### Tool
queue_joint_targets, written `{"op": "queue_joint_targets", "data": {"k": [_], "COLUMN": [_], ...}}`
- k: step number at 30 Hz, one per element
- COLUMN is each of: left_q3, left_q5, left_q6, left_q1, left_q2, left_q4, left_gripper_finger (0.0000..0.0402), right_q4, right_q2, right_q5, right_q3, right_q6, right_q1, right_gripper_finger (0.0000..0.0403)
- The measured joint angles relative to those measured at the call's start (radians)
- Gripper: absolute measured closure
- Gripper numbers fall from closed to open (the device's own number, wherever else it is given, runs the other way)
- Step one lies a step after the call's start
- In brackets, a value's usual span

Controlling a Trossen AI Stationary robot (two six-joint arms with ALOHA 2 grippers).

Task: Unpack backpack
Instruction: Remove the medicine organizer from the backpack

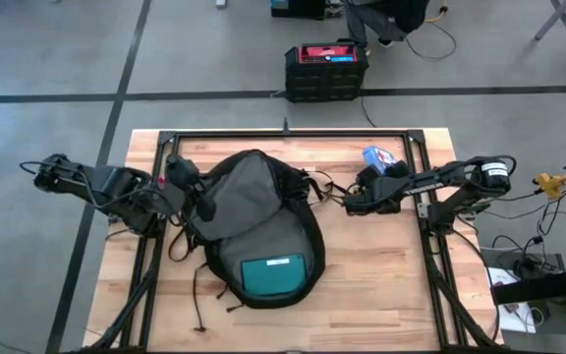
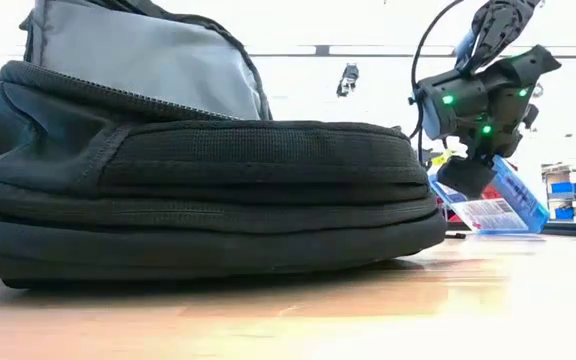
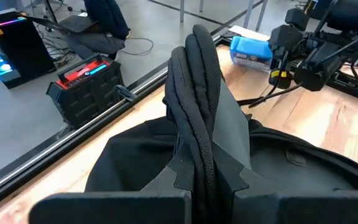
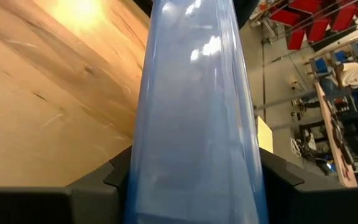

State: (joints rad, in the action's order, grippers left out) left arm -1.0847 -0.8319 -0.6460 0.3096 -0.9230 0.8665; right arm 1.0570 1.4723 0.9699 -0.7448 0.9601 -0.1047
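Your left gripper (image 1: 202,204), clamped on the backpack (image 1: 258,231) flap at 9 o'clock, is lifting soft, floppy fabric. Your right gripper (image 1: 379,175), at 3 o'clock, is partly parted around a light, slippery blue packet (image 1: 378,156).

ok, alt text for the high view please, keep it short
Seen from above, a black backpack lies open on a wooden table, a teal item showing inside. The left gripper is shut on the backpack's flap, while the right gripper holds a blue packet over the table beside the bag.
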Motion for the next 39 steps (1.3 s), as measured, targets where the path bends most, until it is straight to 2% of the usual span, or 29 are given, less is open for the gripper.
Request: {"op": "queue_joint_targets", "data": {"k": [11, 19, 31, 39], "left_q3": [0.000, 0.000, 0.010, 0.015], "left_q5": [0.010, 0.011, 0.030, 0.037], "left_q6": [0.001, 0.001, -0.001, -0.002], "left_q1": [0.000, 0.001, 0.001, 0.000], "left_q2": [0.007, 0.006, -0.035, -0.053], "left_q4": [0.006, 0.005, 0.009, 0.017], "left_gripper_finger": [0.0400, 0.0400, 0.0400, 0.0400], "right_q4": [0.000, 0.008, 0.020, 0.024], "right_q2": [-0.008, -0.062, -0.104, -0.104], "right_q5": [-0.001, 0.019, 0.037, 0.036], "right_q3": [0.000, -0.057, -0.156, -0.166], "right_q6": [-0.003, -0.082, -0.246, -0.241], "right_q1": [-0.001, -0.001, -0.012, -0.033], "right_gripper_finger": [0.0116, 0.0072, 0.0081, 0.0082]}}
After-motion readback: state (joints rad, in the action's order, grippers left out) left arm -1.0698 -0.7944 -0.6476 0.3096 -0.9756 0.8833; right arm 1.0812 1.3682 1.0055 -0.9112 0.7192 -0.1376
